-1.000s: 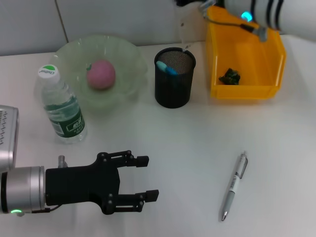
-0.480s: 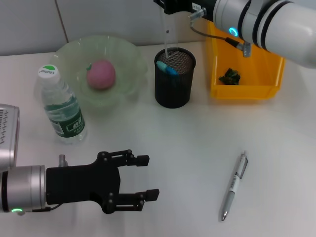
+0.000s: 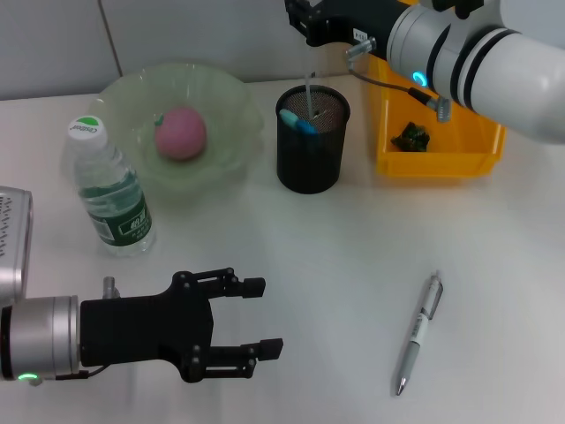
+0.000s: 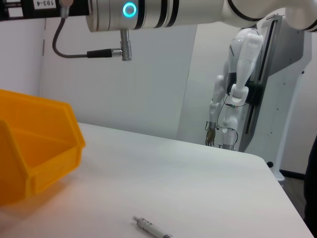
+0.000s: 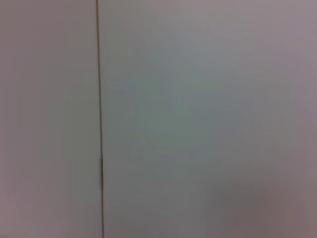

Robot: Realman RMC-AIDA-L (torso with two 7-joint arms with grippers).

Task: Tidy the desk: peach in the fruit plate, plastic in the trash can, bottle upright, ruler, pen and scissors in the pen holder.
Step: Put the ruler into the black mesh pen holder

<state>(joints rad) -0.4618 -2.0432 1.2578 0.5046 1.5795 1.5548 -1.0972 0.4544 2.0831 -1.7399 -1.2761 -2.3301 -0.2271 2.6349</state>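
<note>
The clear ruler (image 3: 310,95), carried in above the pen holder (image 3: 311,140) a second ago, is now lowered into it; the right gripper (image 3: 305,19) above cannot be judged open or clamped. The ruler step is judged nearly done, with the pen (image 3: 418,332) left on the desk. The left gripper (image 3: 260,318) is parked open near the front edge.

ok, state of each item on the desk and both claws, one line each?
peach: in the fruit plate
bottle: upright, capped
clear ruler: standing in the pen holder, top sticking out
pen: lying flat on the desk, not yet stowed
plastic scrap: inside the yellow bin
left claw: open, empty, low over the desk
right claw: above the pen holder
</note>
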